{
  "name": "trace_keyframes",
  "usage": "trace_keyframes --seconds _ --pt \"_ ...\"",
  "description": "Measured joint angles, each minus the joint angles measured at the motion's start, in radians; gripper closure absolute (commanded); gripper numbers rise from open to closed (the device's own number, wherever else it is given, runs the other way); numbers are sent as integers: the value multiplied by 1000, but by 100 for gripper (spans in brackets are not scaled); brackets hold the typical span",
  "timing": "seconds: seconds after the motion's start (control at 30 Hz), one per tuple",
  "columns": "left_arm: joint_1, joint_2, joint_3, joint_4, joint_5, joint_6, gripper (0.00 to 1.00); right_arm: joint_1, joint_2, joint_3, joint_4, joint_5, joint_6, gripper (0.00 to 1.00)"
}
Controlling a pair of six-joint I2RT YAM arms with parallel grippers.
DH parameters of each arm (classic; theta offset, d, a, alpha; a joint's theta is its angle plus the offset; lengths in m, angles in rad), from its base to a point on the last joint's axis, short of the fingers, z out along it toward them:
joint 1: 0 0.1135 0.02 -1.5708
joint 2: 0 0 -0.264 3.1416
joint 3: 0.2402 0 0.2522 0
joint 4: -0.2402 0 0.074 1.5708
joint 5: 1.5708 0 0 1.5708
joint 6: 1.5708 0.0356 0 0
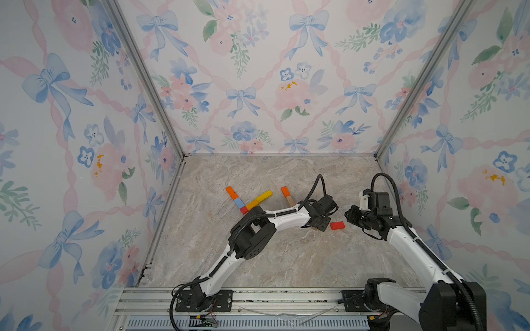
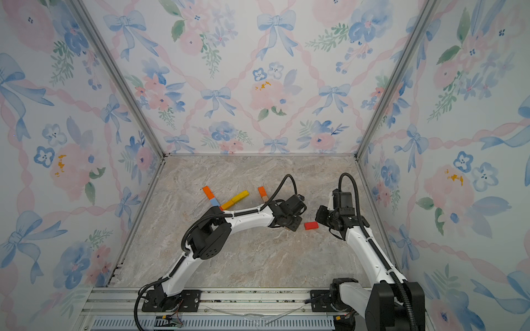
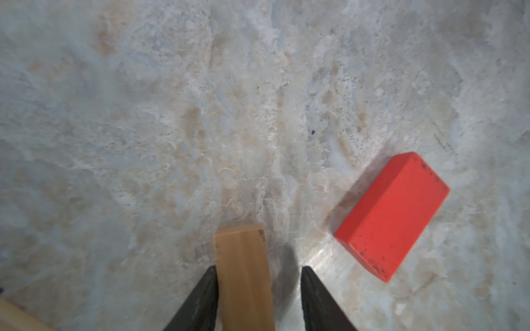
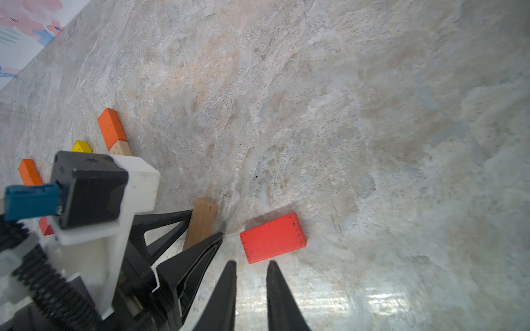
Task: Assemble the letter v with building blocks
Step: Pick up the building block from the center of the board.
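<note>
HAZARDS
1. Left claw (image 3: 259, 269): released, jaws astride the tan block (image 3: 243, 272). One finger touches the block's long side and the opposite one stands apart. I judge that an off-centre squeeze could shove or twist the block instead of gripping it.
2. Right claw (image 4: 252, 263): jaws narrowly apart, grasping nothing, near my left claw. The two could collide if both work this patch.
3. Red block (image 3: 393, 215): flat on the table, between my two claws and just beside the left one. A skewed lift could knock it.
4. Tan block: flat on the table, not yet gripped.

SURROUNDINGS
5. Table (image 1: 286, 258): marbled, carries everything.
6. Left forearm (image 1: 286, 219): stretches from the claw back toward the partial V.
7. Partial V (image 1: 244, 210): well apart from my left claw. One stroke is the orange block (image 1: 231, 192), light blue block (image 1: 239, 203) and small red block. The other is the amber block (image 1: 252, 204) and yellow block (image 1: 263, 195).
8. Orange-and-tan pair (image 1: 284, 191): between my left claw and the V, likely in the way of carrying.
</note>
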Motion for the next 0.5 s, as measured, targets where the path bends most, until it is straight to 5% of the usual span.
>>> trace_keyframes --seconds 0.3,0.5 --pt "0 8 16 -16 -37 20 91 0 1 -2 8 -15 0 77" --pt "0 8 27 -36 -55 48 96 0 1 -2 16 -26 1 77"
